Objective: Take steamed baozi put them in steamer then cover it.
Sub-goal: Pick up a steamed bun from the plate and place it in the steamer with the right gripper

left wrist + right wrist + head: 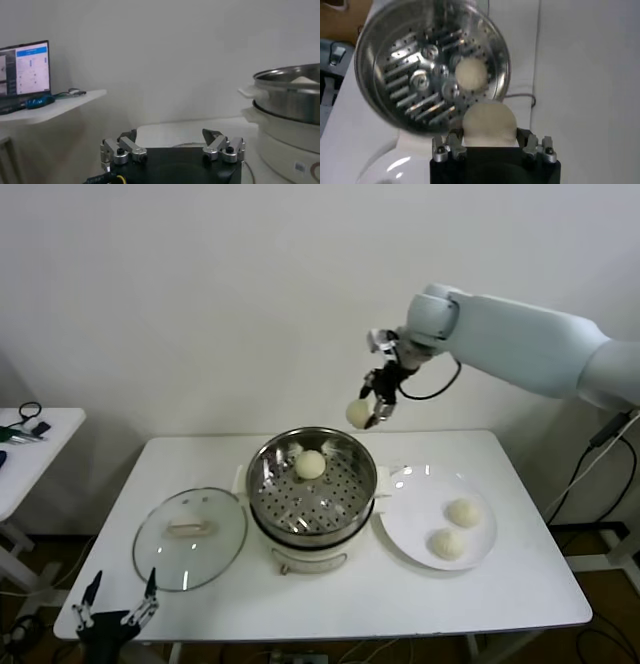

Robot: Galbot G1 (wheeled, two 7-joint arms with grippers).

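The left gripper [115, 609] idles at the near-left tabletop [200, 594] edge, fingers released, just short of the glass cover [190, 537] lying flat. Right of it stands the steamer [313, 489] with one steamed baozi [311, 465] on its perforated tray. High above the pot's far right rim, the right gripper [372, 410] has its fingers clenched on a second baozi [358, 413]. Two more baozi [463, 512] wait on the white plate [405, 534] below. Best to lower the bun over bare tray beside the seated one, releasing only when it is low.
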